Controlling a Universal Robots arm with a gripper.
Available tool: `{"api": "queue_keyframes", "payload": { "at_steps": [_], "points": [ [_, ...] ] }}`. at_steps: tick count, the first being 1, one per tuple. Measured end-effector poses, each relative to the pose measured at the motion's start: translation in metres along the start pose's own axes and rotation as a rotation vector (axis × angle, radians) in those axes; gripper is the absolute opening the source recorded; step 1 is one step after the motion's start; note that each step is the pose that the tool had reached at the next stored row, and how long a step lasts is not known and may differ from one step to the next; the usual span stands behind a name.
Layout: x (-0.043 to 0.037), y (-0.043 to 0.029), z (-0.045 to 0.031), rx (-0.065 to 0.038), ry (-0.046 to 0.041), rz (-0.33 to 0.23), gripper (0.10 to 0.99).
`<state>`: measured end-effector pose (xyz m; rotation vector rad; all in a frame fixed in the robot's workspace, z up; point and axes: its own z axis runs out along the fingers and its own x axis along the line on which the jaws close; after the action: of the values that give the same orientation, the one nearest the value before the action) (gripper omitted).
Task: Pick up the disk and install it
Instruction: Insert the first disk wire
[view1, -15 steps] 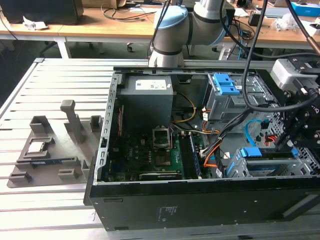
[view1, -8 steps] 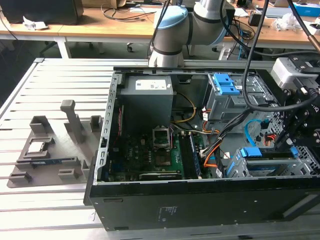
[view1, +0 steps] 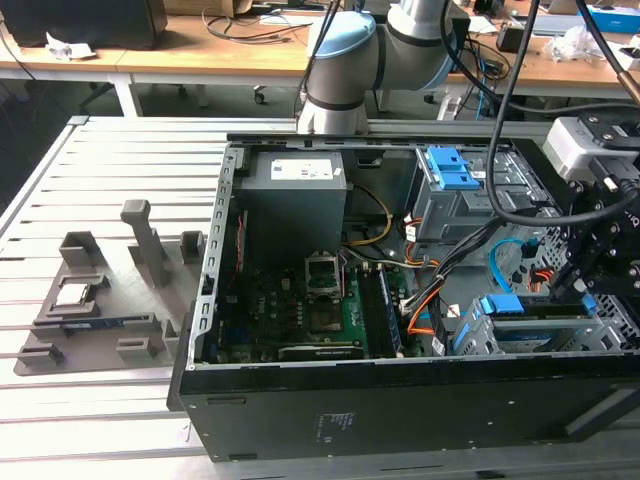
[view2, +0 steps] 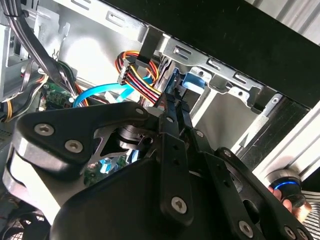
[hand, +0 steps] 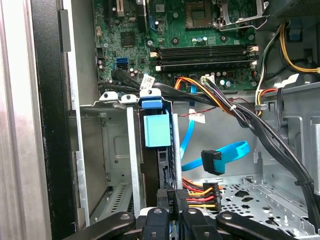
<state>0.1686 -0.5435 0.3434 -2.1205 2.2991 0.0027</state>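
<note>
The disk (view1: 535, 308), a flat drive in a bright blue carrier frame, sits in the grey metal drive cage (view1: 475, 340) at the exterior view's right, near the front of the open computer case. My gripper (view1: 578, 290) hangs right over its outer end. In the first wrist view the disk (hand: 156, 130) stands edge-on in the cage slot, and my gripper (hand: 172, 197) has its two black fingers closed on the near end. In the second wrist view my gripper (view2: 175, 102) reaches the blue carrier (view2: 192, 80).
The case holds a green motherboard (view1: 300, 310), a grey power supply (view1: 295, 185) and an upper drive cage with a blue latch (view1: 455, 170). Orange and black cable bundles (hand: 210, 90) and a blue data cable (hand: 220, 155) lie beside the slot. A grey parts fixture (view1: 100, 300) sits on the table.
</note>
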Motion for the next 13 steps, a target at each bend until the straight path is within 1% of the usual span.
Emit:
{"api": "queue_keyframes", "payload": {
  "at_steps": [9, 13],
  "points": [
    [0.0008, 0.0, 0.0023, 0.0, 0.0001, 0.0, 0.169],
    [0.0001, 0.0001, 0.0011, 0.0, -0.0001, -0.01, 0.169]
  ]
}}
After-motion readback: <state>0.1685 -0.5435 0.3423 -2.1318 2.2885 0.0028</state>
